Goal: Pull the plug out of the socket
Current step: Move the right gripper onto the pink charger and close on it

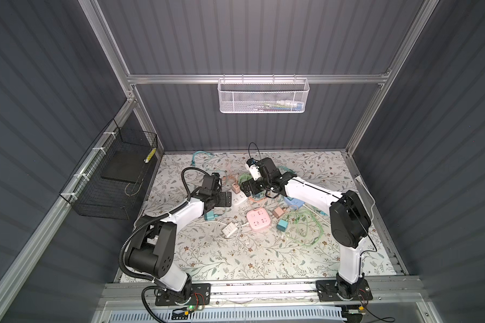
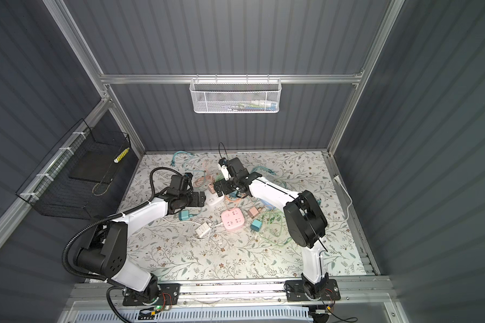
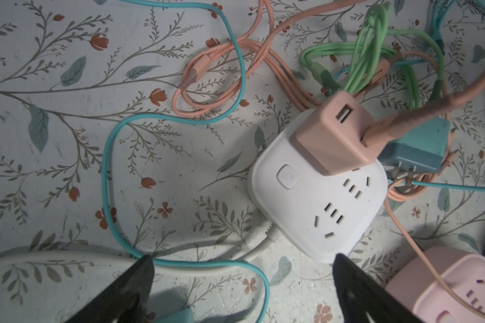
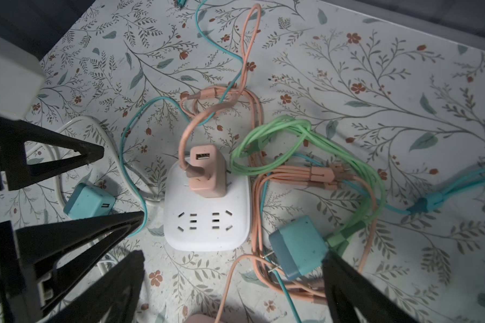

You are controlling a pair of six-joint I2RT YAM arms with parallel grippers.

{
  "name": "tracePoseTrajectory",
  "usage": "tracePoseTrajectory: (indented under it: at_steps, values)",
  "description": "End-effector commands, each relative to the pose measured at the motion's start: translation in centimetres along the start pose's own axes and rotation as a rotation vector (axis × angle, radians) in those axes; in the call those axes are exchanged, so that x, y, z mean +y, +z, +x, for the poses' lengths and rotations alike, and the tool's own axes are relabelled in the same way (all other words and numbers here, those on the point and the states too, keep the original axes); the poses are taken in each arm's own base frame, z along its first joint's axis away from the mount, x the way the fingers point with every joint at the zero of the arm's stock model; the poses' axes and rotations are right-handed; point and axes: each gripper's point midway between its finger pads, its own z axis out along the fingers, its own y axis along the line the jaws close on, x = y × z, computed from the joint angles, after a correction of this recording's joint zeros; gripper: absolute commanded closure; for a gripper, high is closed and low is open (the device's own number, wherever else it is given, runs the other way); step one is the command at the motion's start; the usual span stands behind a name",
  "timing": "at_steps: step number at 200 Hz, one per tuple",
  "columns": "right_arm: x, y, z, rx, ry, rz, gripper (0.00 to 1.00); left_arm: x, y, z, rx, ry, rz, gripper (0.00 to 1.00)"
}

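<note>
My left tool (image 3: 242, 258) stood with its jaws apart and empty, just short of the white socket (image 3: 305, 212) on the desk (image 3: 67, 139). My right tool (image 4: 234, 253) gaped above the same socket, holding nothing. The pink plug (image 3: 331, 137) sat upright on the socket's top, seemingly fully seated; its prongs were hidden.
</note>
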Motion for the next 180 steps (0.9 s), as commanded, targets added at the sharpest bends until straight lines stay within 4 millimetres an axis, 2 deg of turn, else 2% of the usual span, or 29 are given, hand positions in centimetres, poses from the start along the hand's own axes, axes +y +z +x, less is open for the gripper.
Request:
tracePoseTrajectory:
  at_steps: [1, 61, 111, 180]
  values:
    - [-0.8, 1.8, 0.5, -0.012, -0.040, 0.056, 0.01, 0.7, -0.7, -0.4, -0.025, -0.033, -0.016, 0.00]
    - [0.3, 4.6, 1.7, 0.011, -0.068, 0.056, 0.03, 1.2, -0.7, -0.2, -0.020, -0.037, -0.026, 0.00]
    - [1.0, 6.3, 2.5, 0.035, -0.077, 0.103, 0.11, 1.3, -0.4, -0.2, -0.014, -0.035, -0.029, 0.00]
    - [1.3, 7.9, 1.9, 0.027, -0.051, 0.091, 0.20, 1.6, -0.3, 0.0, -0.009, -0.038, -0.034, 0.00]
